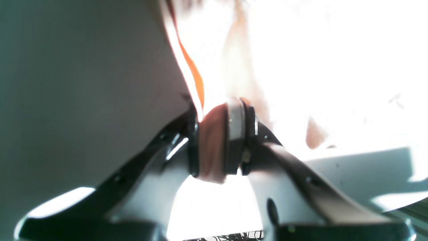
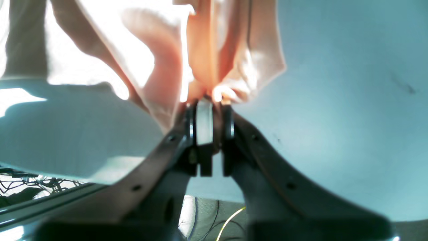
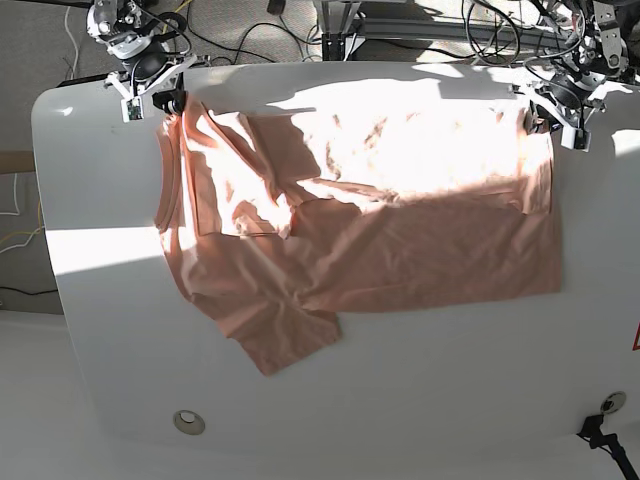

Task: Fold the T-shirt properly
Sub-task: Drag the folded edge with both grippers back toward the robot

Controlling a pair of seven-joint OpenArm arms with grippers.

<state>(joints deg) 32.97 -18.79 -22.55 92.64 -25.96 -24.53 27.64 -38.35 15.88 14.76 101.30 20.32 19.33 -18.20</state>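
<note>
With our left gripper (image 1: 220,144) we are clamping a fold of the salmon-pink T-shirt (image 3: 420,250), its cloth showing between the closed fingers. With our right gripper (image 2: 214,134) we are pinching another bunch of the same cloth, the fingers closing tightly on it. In the base view we are holding the shirt by its two ends along the table edge nearest our arms, the left grip at the view's right and the right grip at its left. Between them the shirt is spreading over the pale table (image 3: 450,380), wrinkling and overlapping itself, with one pointed part sticking out toward the far side. Sunlight is washing out much of the cloth in our left wrist view and brightening its upper half in the base view. Farther out, a small round disc (image 3: 189,422) is lying beyond the shirt, and dark cables (image 3: 240,45) are trailing past the table edge behind our grippers
</note>
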